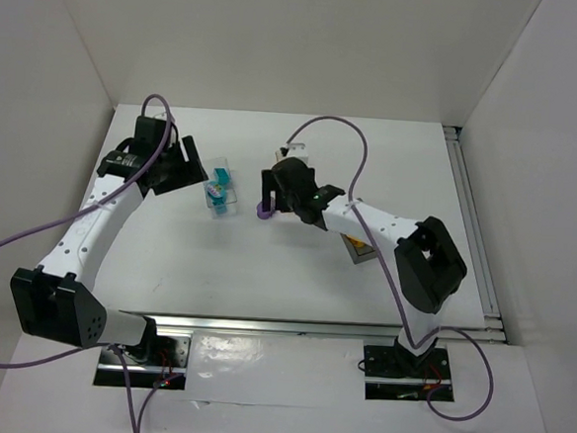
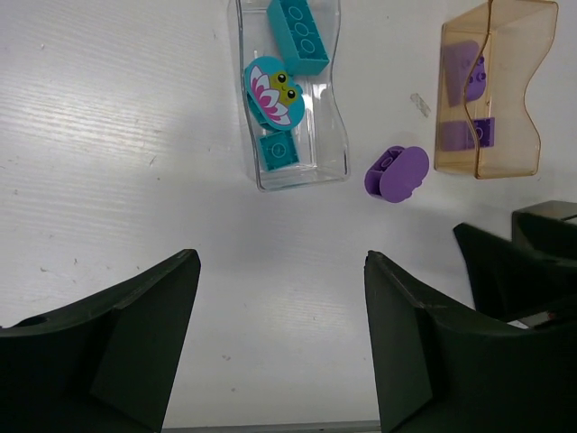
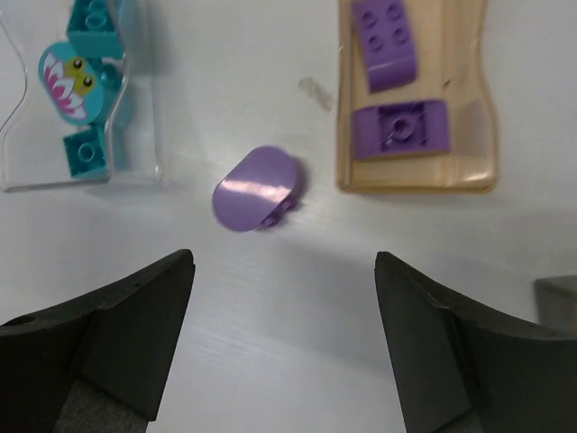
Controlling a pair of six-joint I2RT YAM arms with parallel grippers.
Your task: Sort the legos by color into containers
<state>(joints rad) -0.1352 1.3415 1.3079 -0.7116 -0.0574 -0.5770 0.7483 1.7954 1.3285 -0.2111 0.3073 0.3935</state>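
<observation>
A rounded purple lego (image 3: 257, 188) lies loose on the white table between two bins; it also shows in the left wrist view (image 2: 397, 173) and the top view (image 1: 264, 213). The clear bin (image 2: 335, 135) holds a teal brick (image 2: 302, 36), a teal oval with a flower (image 2: 273, 93) and a small teal square (image 2: 278, 151). The orange-tan bin (image 3: 415, 176) holds two purple bricks (image 3: 385, 41) (image 3: 399, 126). My right gripper (image 3: 284, 257) is open and empty just above and short of the rounded piece. My left gripper (image 2: 281, 257) is open and empty, back from the clear bin.
A dark bin (image 1: 357, 249) with yellow inside shows partly under my right forearm. My right gripper's dark fingers (image 2: 514, 262) show at the right of the left wrist view. The clear bin (image 1: 232, 208) sits between both grippers (image 1: 188, 170) (image 1: 270, 197). White walls enclose the table.
</observation>
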